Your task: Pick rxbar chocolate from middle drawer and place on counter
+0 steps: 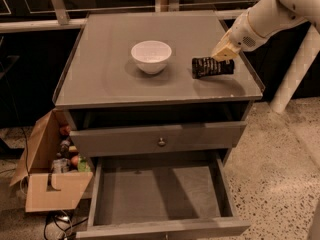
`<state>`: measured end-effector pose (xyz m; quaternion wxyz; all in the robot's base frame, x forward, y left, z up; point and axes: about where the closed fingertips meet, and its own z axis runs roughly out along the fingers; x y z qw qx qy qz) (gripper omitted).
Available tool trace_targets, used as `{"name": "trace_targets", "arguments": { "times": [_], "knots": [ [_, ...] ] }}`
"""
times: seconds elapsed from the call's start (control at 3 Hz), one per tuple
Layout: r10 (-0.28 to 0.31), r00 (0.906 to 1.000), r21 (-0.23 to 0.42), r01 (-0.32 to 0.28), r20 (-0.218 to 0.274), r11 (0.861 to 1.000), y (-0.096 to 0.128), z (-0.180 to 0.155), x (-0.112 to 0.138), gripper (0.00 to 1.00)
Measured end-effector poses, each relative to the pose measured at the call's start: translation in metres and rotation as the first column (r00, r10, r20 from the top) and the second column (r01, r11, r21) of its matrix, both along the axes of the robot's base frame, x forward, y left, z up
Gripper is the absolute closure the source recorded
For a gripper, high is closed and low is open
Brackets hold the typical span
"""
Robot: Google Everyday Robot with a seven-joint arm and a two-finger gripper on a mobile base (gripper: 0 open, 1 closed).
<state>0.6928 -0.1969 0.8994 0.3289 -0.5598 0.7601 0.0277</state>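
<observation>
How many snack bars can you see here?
1. The rxbar chocolate is just above the counter, right of the white bowl, the gripper at its right end. None shows in the middle drawer; the cardboard box on the floor may hide more.

No text is legible, even on the rxbar chocolate point(210, 67) beside the tool point(223, 54).

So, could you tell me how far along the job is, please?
Nearly done: the middle drawer is open and empty, and the rxbar chocolate hangs just over the counter beside the white bowl. The gripper sits at the bar's right end; releasing it and withdrawing remain.
</observation>
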Motion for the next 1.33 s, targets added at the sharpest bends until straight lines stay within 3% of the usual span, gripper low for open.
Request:
{"name": "trace_targets", "arguments": {
  "times": [1.0, 1.33],
  "knots": [
    [0.0, 1.0, 0.0, 0.0, 0.0, 1.0, 0.0001, -0.0002, 0.0, 0.0],
    [0.0, 1.0, 0.0, 0.0, 0.0, 1.0, 0.0001, -0.0002, 0.0, 0.0]
  ]
}}
